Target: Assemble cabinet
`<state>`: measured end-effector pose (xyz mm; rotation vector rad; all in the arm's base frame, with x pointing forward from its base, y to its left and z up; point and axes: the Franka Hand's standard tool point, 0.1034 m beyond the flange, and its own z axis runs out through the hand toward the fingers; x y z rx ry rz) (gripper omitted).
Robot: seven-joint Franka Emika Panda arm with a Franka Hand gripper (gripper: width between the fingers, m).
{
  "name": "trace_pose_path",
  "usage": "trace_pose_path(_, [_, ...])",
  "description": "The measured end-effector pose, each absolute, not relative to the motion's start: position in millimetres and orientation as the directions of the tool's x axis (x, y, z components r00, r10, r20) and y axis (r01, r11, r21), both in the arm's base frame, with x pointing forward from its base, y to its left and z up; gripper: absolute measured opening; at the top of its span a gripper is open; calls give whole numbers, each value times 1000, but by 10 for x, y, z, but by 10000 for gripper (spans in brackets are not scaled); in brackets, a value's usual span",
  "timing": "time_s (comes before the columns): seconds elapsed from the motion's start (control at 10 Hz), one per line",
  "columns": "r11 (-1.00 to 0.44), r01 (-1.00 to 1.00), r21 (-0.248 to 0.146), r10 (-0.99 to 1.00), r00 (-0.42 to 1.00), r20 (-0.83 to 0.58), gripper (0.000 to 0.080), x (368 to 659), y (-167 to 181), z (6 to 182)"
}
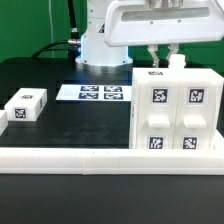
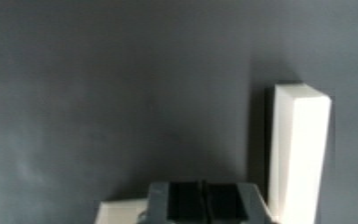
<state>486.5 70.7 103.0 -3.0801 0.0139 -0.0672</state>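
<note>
The cabinet (image 1: 175, 112) is a white boxy body with tagged square face panels, standing at the exterior view's right against the front rail. My gripper (image 1: 163, 57) hangs straight down behind it, fingertips hidden behind the top's far edge. In the wrist view the gripper (image 2: 206, 204) shows two dark pads (image 2: 179, 203) pressed close together with only a thin seam between them and nothing visible in it. A low white rail lies on the table beside the pads, and a white corner (image 2: 130, 212) lies beneath them.
A small loose white tagged block (image 1: 25, 105) lies at the exterior view's left. The marker board (image 1: 95, 93) lies flat at the back middle. A long low white rail (image 1: 100, 158) runs along the front edge. The arm's base (image 1: 100, 45) stands behind.
</note>
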Motion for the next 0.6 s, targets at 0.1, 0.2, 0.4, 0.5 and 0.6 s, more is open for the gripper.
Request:
trace_pose_path(0.1, [-998,1,-55,-1,999,37,2,4759,600,990])
trace_pose_path(0.2, [-999,3,-52,1,999,37,2,4719,495,994])
trace_pose_path(0.4, [-999,5,-51,3,999,37,2,4726,499,986])
trace_pose_path(0.5, [-999,2,-51,0,999,36,2,4728,481,985])
trace_pose_path(0.6, [-999,4,-51,2,999,36,2,4724,492,982])
